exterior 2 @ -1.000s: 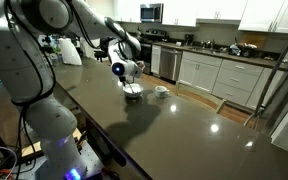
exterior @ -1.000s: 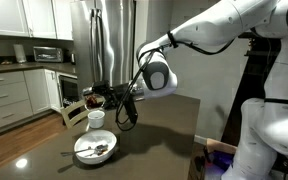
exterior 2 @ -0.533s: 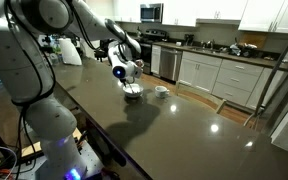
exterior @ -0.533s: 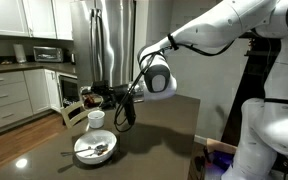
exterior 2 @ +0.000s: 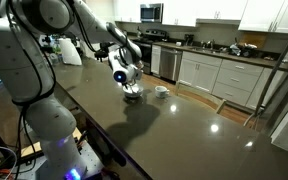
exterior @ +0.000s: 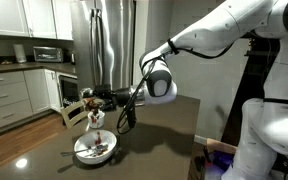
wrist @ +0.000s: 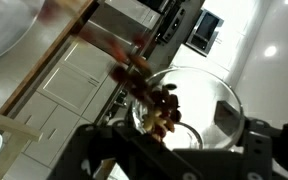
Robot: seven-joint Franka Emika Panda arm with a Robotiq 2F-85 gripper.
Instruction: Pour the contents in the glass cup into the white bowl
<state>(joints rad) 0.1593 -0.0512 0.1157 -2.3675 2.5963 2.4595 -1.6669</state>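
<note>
Several small dark brown pieces (wrist: 156,104) now spill from the clear glass cup (wrist: 212,98), tipped further over the wide white bowl (exterior: 80,155); the gripper (exterior: 92,100) clamps it. We judge pouring begun.

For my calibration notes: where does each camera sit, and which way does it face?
Exterior view: off the table's end, facing the fridge; shows arm, gripper, white bowl.
Exterior view: beside the robot's base, facing kitchen counters.
Wrist view: on the wrist, looking into the glass cup with the contents.
Shared: both exterior views show gripper and white bowl.
</note>
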